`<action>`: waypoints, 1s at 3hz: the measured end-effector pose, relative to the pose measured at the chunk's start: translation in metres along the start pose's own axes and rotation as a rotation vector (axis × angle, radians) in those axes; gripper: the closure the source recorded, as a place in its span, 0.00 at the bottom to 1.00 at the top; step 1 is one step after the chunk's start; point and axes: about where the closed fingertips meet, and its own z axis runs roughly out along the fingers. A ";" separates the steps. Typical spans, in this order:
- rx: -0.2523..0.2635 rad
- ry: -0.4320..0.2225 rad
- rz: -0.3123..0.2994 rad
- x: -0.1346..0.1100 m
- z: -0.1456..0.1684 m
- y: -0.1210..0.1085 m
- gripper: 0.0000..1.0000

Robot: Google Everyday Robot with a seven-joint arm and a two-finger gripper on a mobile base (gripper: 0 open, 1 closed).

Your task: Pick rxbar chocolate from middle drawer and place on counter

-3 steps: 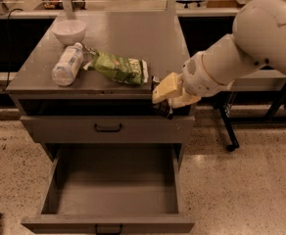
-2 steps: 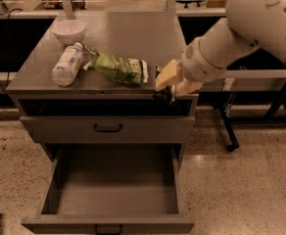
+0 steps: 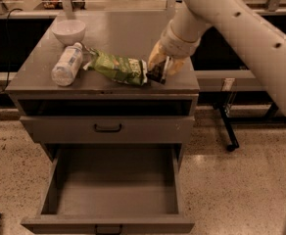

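The gripper [image 3: 158, 72] hangs over the front right part of the counter [image 3: 118, 33], just right of the green bag. It is opening around the rxbar chocolate [image 3: 157, 74], a small black-wrapped bar at about counter height; I cannot tell whether the bar touches the surface. The middle drawer [image 3: 108, 190] stands pulled wide open below, and its grey inside is bare. Its dark handle [image 3: 107, 229] shows at the bottom edge.
A crinkled green bag [image 3: 118, 67] lies on the counter next to the gripper. A clear water bottle [image 3: 67, 63] lies on its side at the left, with a white bowl [image 3: 68, 31] behind it. The shallower drawer [image 3: 107, 128] above is closed.
The gripper with the bar has moved left and back from the counter's front right corner onto the counter, beside the green bag.
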 end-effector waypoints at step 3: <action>0.017 -0.009 -0.054 0.004 0.017 -0.043 0.17</action>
